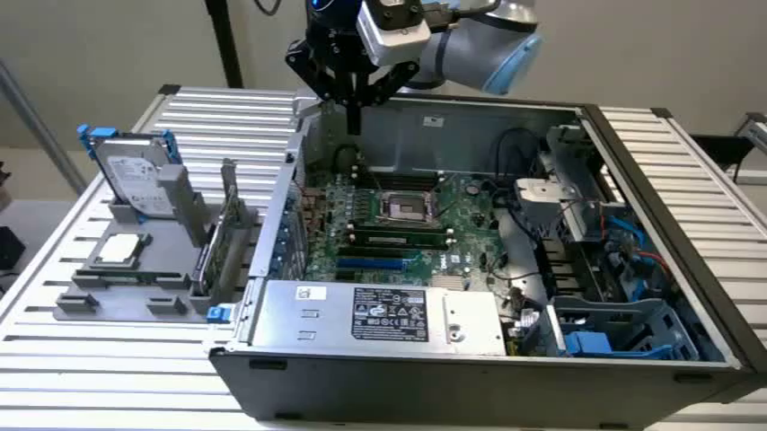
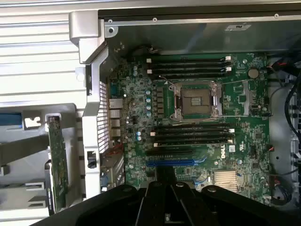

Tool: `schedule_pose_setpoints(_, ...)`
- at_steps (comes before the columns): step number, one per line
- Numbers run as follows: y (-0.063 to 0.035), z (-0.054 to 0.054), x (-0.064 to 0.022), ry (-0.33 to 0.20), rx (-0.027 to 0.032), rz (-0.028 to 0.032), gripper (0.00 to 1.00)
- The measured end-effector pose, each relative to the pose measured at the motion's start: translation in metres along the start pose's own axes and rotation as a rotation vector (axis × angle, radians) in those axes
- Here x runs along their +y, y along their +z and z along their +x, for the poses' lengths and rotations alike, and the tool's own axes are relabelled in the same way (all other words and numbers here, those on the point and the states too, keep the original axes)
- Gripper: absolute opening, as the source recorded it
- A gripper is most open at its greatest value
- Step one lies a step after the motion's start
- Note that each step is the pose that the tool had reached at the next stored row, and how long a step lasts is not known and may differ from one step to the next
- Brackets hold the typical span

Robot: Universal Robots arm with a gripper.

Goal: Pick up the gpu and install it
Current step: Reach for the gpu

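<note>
The flat green computer motherboard is speckled with silver solder dots, with one long blue plastic slot across it. The thin rectangular gpu card shows its green circuit-board back. The silver metal hard drive wears blue rails. The slatted metal table is white, striped with shadow lines; the robot's clawed gripper is black.

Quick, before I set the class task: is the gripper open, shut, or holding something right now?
Gripper: fingers closed, holding nothing; the gpu stands apart in the grey rack.
</note>
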State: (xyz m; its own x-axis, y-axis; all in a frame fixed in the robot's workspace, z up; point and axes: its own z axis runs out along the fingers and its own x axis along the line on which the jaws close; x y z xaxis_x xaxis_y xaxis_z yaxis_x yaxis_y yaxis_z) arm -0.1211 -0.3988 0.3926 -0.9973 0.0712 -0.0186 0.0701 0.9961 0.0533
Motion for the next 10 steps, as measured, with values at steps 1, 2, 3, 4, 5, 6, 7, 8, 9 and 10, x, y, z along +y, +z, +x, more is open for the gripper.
schedule_pose_setpoints(1, 0.0, 0.0, 0.0, 0.0, 0.0, -0.0002, 0.11)
schedule_pose_setpoints(2, 0.0, 0.0, 0.0, 0.0, 0.0, -0.0003, 0.11)
schedule_pose_setpoints(3, 0.0, 0.0, 0.0, 0.0, 0.0, -0.0005, 0.11)
schedule_pose_setpoints(4, 0.0, 0.0, 0.0, 0.0, 0.0, -0.0007, 0.11)
schedule_pose_setpoints(5, 0.0, 0.0001, 0.0, 0.0, 0.0, -0.0009, 0.11)
schedule_pose_setpoints(6, 0.0, 0.0, 0.0, 0.0, 0.0, -0.001, 0.11)
schedule_pose_setpoints(7, 0.0, 0.0, 0.0, 0.0, 0.0, -0.0012, 0.11)
schedule_pose_setpoints(8, 0.0, 0.0, 0.0, 0.0, 0.0001, -0.0013, 0.11)
schedule_pose_setpoints(9, 0.0, 0.0, 0.0, 0.0, 0.0, -0.0016, 0.11)
schedule_pose_setpoints(10, 0.0, 0.0, 0.0, 0.0, 0.0001, -0.0017, 0.11)
